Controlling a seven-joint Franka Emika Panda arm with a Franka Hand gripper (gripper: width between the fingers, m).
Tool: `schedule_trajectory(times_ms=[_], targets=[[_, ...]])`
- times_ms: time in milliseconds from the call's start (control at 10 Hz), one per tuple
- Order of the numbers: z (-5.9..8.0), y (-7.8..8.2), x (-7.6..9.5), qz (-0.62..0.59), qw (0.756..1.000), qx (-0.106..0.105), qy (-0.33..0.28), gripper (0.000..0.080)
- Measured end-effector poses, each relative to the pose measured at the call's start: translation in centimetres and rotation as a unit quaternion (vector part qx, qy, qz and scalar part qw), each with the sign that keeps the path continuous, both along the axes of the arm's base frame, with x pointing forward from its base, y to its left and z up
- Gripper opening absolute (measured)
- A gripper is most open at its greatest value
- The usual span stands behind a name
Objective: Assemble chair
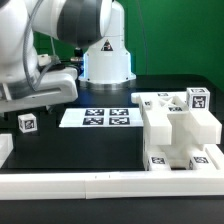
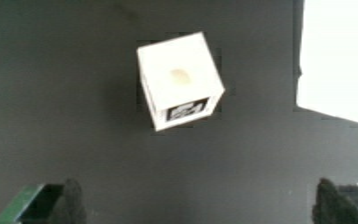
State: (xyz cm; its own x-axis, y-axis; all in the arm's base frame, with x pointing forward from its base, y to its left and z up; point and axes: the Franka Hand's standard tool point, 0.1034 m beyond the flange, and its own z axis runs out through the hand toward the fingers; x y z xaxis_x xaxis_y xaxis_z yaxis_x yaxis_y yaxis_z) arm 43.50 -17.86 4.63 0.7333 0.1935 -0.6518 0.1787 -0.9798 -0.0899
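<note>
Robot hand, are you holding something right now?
No, nothing. The gripper is open and empty, with its fingers apart, above a small white block lying on the table.

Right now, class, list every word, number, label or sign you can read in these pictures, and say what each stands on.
No words or numbers can be read anywhere.
Marker board: four black-and-white square tags, patterns only.
Small white block: one square tag, pattern only.
Chair pieces: several square tags, too small to make out.

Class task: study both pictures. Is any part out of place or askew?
One small white block sits alone at the exterior view's left, apart from the chair parts grouped at the right. In the wrist view it lies skewed below the open jaws.
</note>
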Motion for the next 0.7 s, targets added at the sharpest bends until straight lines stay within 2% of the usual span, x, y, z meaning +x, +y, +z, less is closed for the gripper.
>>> schedule_trajectory(times_ms=[100, 200, 300, 400, 500, 700], targets=[[-0.2, 0.1, 0.3, 0.002, 1.000, -0.001, 0.016, 0.0649], [-0.4, 0.0, -0.6, -0.005, 0.998, -0.016, 0.053, 0.0649], [-1.9, -0.6, -1.8, -0.016, 0.996, -0.040, 0.072, 0.0649], [-2.5, -0.9, -2.6, -0.020, 0.996, -0.043, 0.078, 0.0649], [-2.2, -0.8, -2.1, -0.018, 0.996, -0.043, 0.073, 0.0649], [-2.3, -0.9, -2.2, -0.019, 0.996, -0.044, 0.074, 0.0649]])
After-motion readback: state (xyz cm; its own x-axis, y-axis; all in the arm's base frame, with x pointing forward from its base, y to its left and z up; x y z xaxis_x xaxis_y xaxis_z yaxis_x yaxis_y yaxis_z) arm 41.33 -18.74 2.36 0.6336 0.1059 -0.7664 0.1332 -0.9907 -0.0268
